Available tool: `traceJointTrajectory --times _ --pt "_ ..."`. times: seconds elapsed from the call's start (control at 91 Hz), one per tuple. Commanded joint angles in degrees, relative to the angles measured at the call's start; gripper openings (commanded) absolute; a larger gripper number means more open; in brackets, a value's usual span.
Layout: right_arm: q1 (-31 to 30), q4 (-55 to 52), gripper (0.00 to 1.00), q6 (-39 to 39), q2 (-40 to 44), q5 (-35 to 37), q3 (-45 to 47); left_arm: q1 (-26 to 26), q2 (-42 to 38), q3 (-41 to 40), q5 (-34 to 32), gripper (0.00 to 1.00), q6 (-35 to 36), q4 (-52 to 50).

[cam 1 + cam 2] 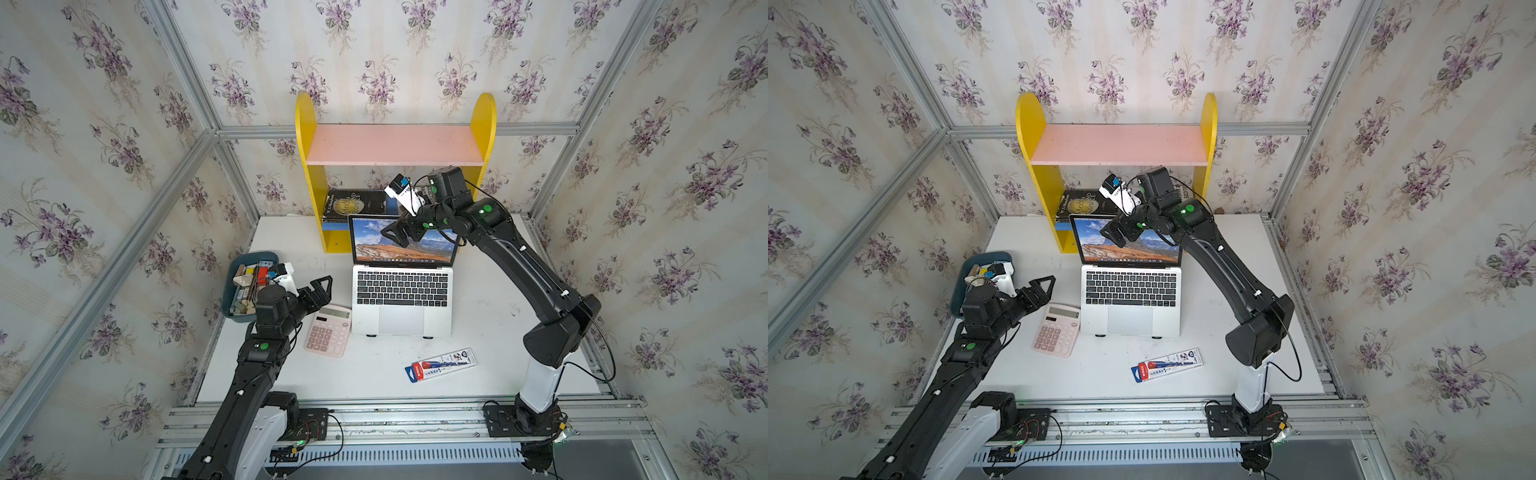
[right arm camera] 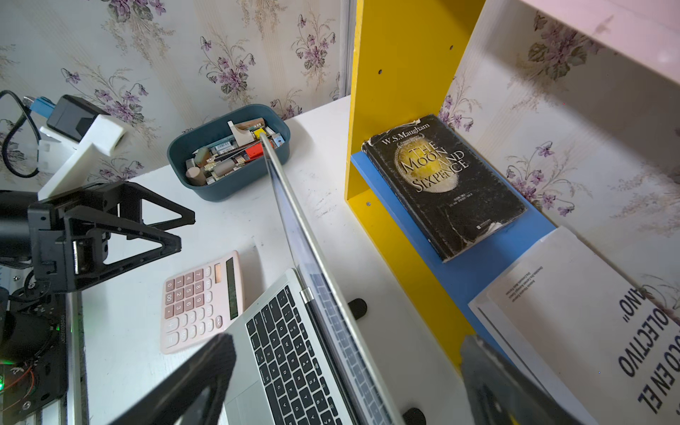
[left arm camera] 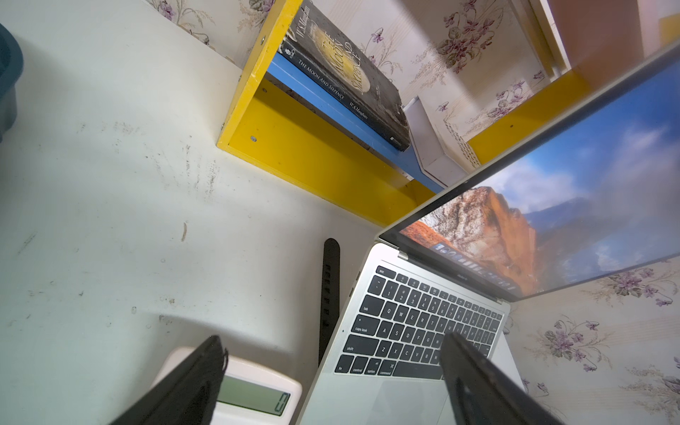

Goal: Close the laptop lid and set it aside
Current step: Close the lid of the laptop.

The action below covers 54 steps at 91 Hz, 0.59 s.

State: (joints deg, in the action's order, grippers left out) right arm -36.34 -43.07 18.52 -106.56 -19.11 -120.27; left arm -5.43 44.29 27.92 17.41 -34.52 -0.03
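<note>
R end effector point(image 1: 397, 237): jaws spread wide, empty, straddling the top edge of the laptop lid point(image 1: 370, 249); no clear contact. L end effector point(image 1: 324, 289) is also spread and empty, hovering by the calculator point(image 1: 328, 330). The laptop point(image 1: 401, 307) sits mid-worktop point(image 1: 490, 299) w/ lid upright. Step: approach for closing, fold not begun. Next, prob.: push the edge fwd & down, gently, as the stand point(image 3: 330, 294) may slip.

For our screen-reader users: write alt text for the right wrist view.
The laptop stands open, its lid edge-on between the fingers of the open right pincer. Pink calculator and blue bin on one side; yellow shelf with a black book on the other.
</note>
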Motion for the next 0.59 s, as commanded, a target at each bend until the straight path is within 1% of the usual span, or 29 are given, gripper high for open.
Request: traceJointTrajectory --times 0.0,0.242,0.582 --pt "-0.79 -1.58 1.0 0.56 0.45 0.43 0.76 0.03 -0.1 0.03 0.34 0.94 0.61 1.09" --pt "-2.12 -0.88 1.0 1.06 1.87 1.38 3.54 0.07 0.03 0.03 0.27 0.94 0.59 1.13" --pt "-3.62 1.33 1.0 1.16 4.69 2.08 9.86 0.03 0.93 -0.13 0.3 0.94 0.6 1.59"
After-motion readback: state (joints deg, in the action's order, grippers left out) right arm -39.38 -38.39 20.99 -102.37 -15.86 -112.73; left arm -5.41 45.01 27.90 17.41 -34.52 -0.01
